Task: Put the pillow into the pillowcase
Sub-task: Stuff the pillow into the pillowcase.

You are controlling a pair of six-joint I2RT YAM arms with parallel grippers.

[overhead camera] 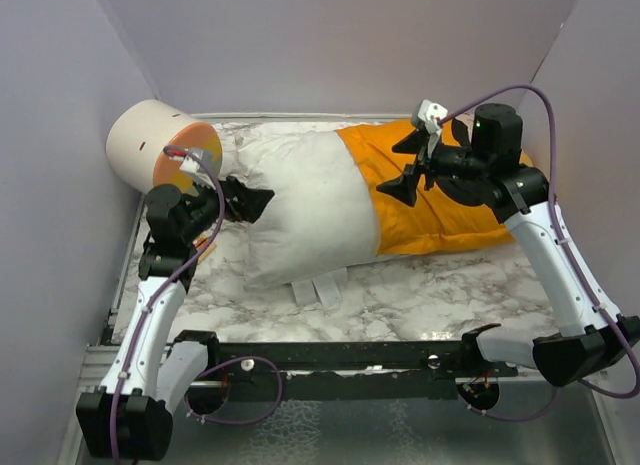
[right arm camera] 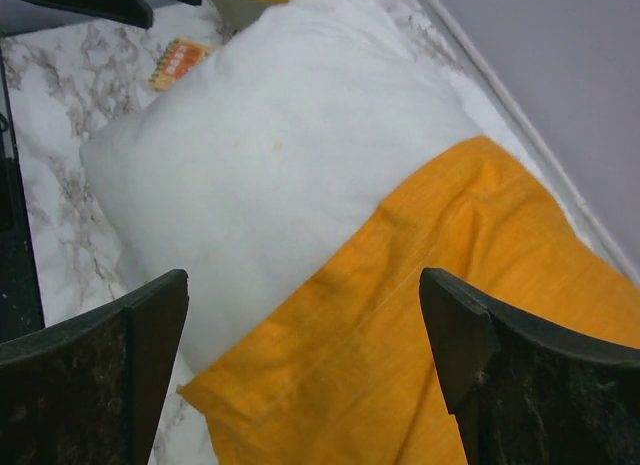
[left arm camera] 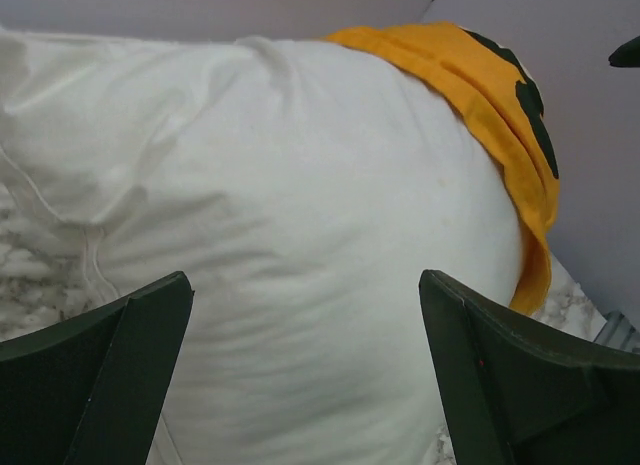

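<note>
plump white fabric pillow is half inside the thin orange-yellow fabric pillowcase, its right-of-frame end hidden. left tool and right tool both spread wide, gripping nothing.

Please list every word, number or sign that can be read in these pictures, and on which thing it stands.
No text can be read.
Orange card on the table: print too blurred.
White tags at the pillow: nothing legible.
Pillowcase: no lettering shows.
</note>
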